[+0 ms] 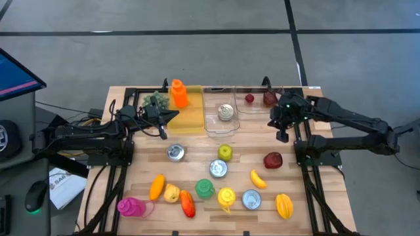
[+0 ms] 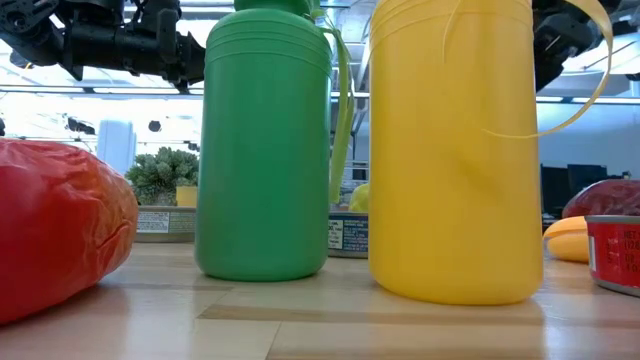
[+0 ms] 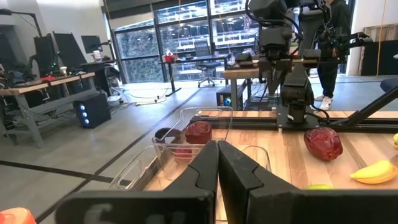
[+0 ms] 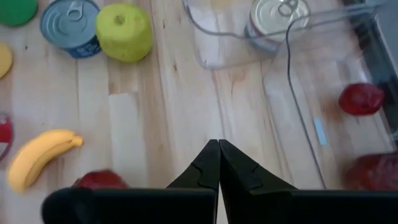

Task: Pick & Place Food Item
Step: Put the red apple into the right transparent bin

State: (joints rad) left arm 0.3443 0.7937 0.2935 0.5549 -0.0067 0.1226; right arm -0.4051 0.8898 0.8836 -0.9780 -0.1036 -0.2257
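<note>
Both claws pinched shut, holding nothing, food spread over the table

Up front sit the green bottle and yellow bottle, then the banana and dark red fruit. Farther back, the right gripper hangs beside the clear bin, and the left gripper by the yellow tray.

cans: 4 | bins: 3 | bananas: 1 | arms: 2
</note>
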